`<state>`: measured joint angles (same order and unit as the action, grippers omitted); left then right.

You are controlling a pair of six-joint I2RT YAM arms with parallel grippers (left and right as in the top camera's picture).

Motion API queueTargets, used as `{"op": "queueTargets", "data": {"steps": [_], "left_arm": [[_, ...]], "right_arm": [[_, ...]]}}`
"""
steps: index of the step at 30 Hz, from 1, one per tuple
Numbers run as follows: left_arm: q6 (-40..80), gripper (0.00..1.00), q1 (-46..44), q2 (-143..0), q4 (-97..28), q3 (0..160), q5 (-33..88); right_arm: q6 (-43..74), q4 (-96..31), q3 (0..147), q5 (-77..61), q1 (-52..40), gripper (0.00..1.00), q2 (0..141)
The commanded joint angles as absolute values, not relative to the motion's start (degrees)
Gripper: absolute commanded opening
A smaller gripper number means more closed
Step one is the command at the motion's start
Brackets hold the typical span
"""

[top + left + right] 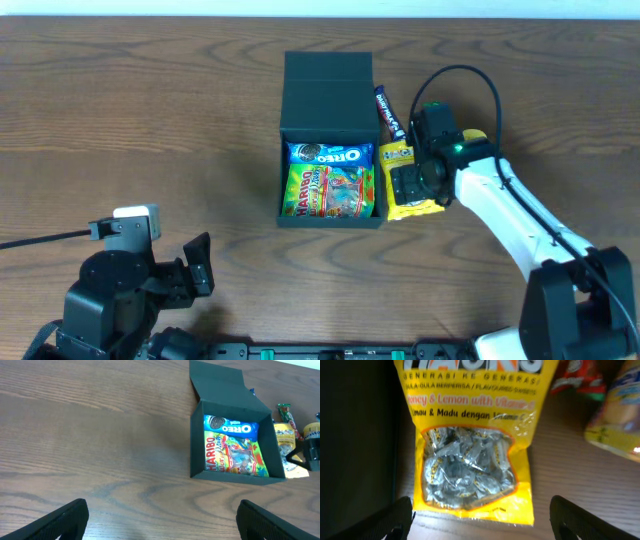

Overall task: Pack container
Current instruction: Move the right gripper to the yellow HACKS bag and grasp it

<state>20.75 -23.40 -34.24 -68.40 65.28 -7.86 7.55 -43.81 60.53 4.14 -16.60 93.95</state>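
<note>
The container (329, 222), a dark box with its flap lid (328, 85) folded back, stands mid-table. A blue Oreo packet (328, 154) and a Haribo packet (330, 192) lie inside; both also show in the left wrist view, the Oreo packet (231, 426) above the Haribo packet (235, 455). My right gripper (408, 183) hovers open just right of the box over a yellow sweets packet (470, 445), its fingers (395, 520) straddling the packet's lower edge. My left gripper (160, 525) is open and empty above bare wood at the front left.
A dark slim snack bar (388, 112) lies by the box's right rear corner. A red packet (577, 375) and another yellow one (615, 415) lie right of the sweets packet. The container's dark outer wall (355, 435) runs close beside my right gripper's left finger.
</note>
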Motion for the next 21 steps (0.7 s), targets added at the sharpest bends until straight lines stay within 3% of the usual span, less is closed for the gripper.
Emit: {"op": "queueTargets", "data": {"steps": [1,8,17,21], "left_arm": [[20.80,0.95,-23.16,-34.06,-68.31,65.28,-7.90],[20.80,0.95,-23.16,-34.06,-68.29,65.28,-7.90],[20.80,0.95,-23.16,-34.04,-68.29,65.28,-7.88],[20.80,0.96,-23.16,-34.06,-68.29,65.28,-7.88]], "right_arm": [[6.09,-41.87,58.70,3.16,-16.43,0.88,95.85],[5.48,-39.18,58.26,3.18,-16.53,0.83,100.97],[5.50,-40.01,58.54,3.25,-16.51,0.43,103.33],[5.50,-42.94,59.90,3.49,-16.51,0.35,101.56]]}}
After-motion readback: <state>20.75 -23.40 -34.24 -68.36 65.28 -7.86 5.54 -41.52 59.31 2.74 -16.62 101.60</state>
